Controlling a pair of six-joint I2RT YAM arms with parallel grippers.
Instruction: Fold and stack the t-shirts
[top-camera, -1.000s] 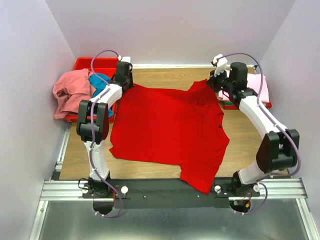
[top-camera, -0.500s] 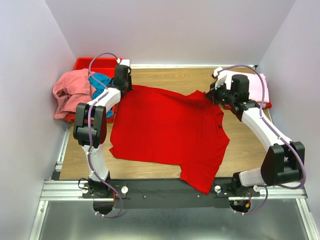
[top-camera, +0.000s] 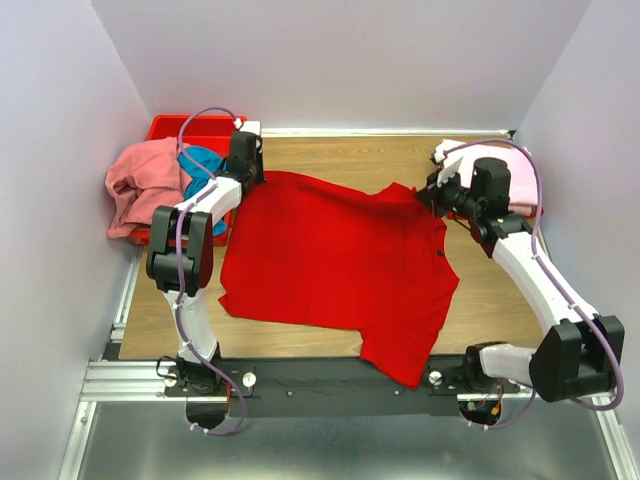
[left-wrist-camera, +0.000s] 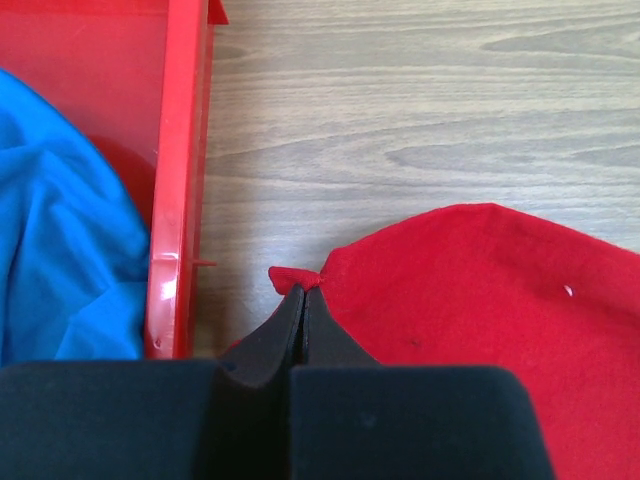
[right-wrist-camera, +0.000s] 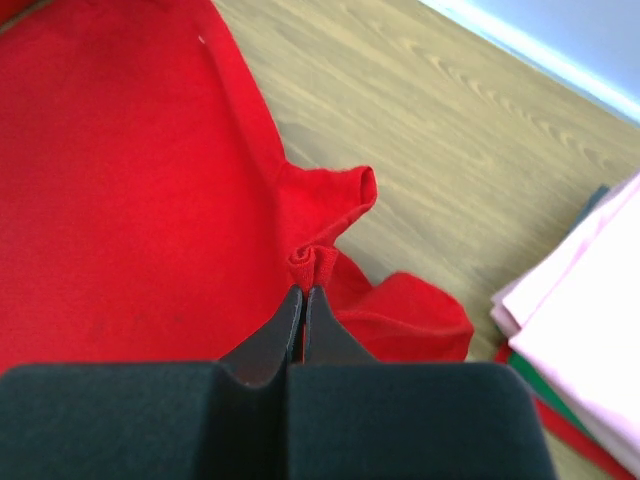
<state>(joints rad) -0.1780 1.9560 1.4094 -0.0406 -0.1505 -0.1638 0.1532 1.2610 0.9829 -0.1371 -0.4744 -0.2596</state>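
A bright red t-shirt (top-camera: 335, 260) lies spread over the middle of the wooden table. My left gripper (top-camera: 262, 176) is shut on the shirt's far left corner; the left wrist view shows a small nub of red cloth (left-wrist-camera: 295, 279) pinched at the tips of the left gripper (left-wrist-camera: 303, 291). My right gripper (top-camera: 428, 192) is shut on the shirt's far right edge, with a bunched fold of red cloth (right-wrist-camera: 315, 262) squeezed at the tips of the right gripper (right-wrist-camera: 304, 293). A salmon pink shirt (top-camera: 140, 182) and a teal blue shirt (top-camera: 203, 166) hang out of the bin.
A red plastic bin (top-camera: 185, 130) stands at the far left, its wall (left-wrist-camera: 178, 180) close beside my left gripper. At the far right lies a stack with a light pink shirt (top-camera: 515, 170) on top, green (right-wrist-camera: 540, 385) and red layers under it. Walls close in on both sides.
My right gripper has moved toward the near side and drawn the shirt's far right edge with it. The left gripper has stayed at the far left corner.
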